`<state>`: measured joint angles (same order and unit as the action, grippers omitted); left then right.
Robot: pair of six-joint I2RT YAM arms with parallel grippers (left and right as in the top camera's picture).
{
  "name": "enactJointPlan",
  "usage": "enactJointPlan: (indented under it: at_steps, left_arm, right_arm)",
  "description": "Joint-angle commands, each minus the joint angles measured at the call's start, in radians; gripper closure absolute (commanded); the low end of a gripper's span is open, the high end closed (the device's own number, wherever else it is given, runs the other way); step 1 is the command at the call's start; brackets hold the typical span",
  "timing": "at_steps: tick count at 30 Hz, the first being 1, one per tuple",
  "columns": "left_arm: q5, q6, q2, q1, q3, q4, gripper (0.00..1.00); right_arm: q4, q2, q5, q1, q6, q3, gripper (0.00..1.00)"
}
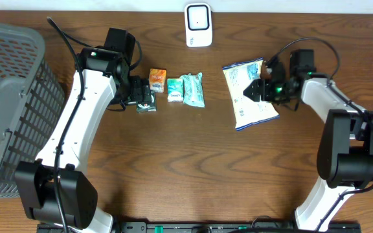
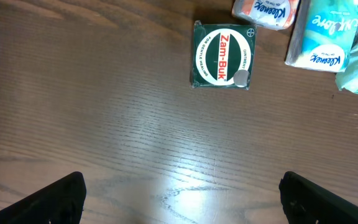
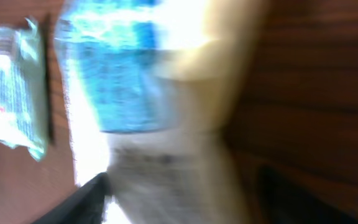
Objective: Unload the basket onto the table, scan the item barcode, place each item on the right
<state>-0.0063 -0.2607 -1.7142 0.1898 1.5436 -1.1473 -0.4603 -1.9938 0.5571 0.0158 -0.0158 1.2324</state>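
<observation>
The blue-and-white bag [image 1: 252,116] lies flat on the table [image 1: 193,162], right of centre, its top edge toward the white barcode scanner [image 1: 198,24] at the far edge. The right claw [image 1: 252,89] sits over the bag's middle. Its wrist view is too blurred to tell whether it is spread or pinching the bag. The left claw [image 2: 182,180] is spread wide above bare wood, apart from the green Zam-Buk box [image 2: 222,56] ahead of it. Only that view reads labels, including a teal Kleenex pack [image 2: 322,31] just beside the box. Only the overhead shows the grey basket [image 1: 8,97] at the left edge and the bare wood between the arms.
</observation>
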Motion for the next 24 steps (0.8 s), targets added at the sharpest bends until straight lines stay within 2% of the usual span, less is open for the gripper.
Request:
enactJointPlan:
  at_steps: [1,3,4,8,11,14,20,24]
  left_arm:
    - [-0.01,0.006,0.003,-0.005,0.013,-0.003,0.02]
    - [-0.01,0.006,0.003,-0.005,0.013,-0.003,0.02]
    - [-0.01,0.006,0.003,-0.005,0.013,-0.003,0.02]
    - [-0.01,0.006,0.003,-0.005,0.013,-0.003,0.02]
    - [-0.01,0.006,0.003,-0.005,0.013,-0.003,0.02]
    - [-0.01,0.006,0.003,-0.005,0.013,-0.003,0.02]
    - [-0.01,0.006,0.003,-0.005,0.013,-0.003,0.02]
    - [-0.01,0.006,0.003,-0.005,0.013,-0.003,0.02]
  right_arm:
    - [0.029,0.011,0.033,-0.032,-0.001,-0.045,0.75]
    - [0.041,0.011,0.038,-0.04,-0.04,-0.05,0.96]
    - [0.049,0.011,0.05,-0.042,-0.062,-0.05,0.99]
    - [0.13,0.012,0.238,-0.041,-0.119,-0.048,0.99]
    - [0.267,0.013,0.44,-0.041,-0.203,-0.043,0.99]
    - [0.405,0.017,0.548,-0.041,-0.315,-0.031,0.99]
    - [0.674,0.103,0.587,-0.042,-0.515,-0.027,0.99]
    - [0.715,0.203,0.586,-0.06,-0.532,-0.027,0.99]
